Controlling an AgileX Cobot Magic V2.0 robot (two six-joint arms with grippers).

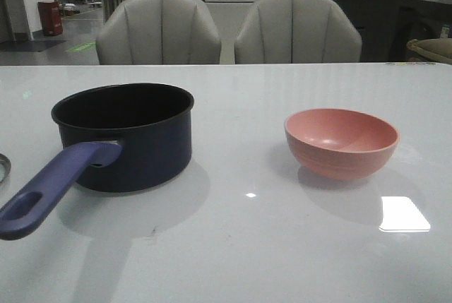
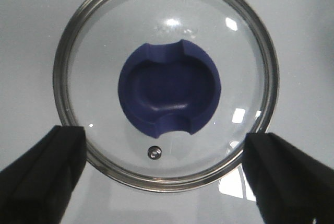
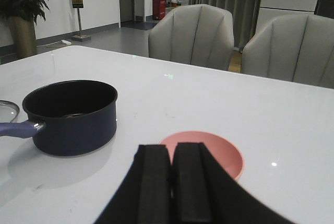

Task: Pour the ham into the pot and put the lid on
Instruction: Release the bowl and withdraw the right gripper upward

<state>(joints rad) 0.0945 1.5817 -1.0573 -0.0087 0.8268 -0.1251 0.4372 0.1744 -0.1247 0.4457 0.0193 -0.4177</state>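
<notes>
The lid (image 2: pixel 166 83) lies flat on the tabletop (image 1: pixel 247 246) at far left, under the left gripper (image 2: pixel 166 174), whose jaws are spread wide. The pot (image 1: pixel 123 133) stands left, the bowl (image 1: pixel 341 142) right. The right gripper (image 3: pixel 171 182) is closed, empty.

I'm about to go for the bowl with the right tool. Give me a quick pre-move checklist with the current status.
1. Pot upright and uncovered, ready to receive: ok.
2. Pink bowl upright, standing apart from the pot: ok.
3. Ham in the bowl: cannot tell; no bits show in the front or right wrist view.
4. Right tool open to take the bowl rim: not ok; its fingers are shut together and empty.
5. Lid lying flat on the table, off the pot: ok.
6. Left tool open above the lid, gripping nothing: ok.
</notes>
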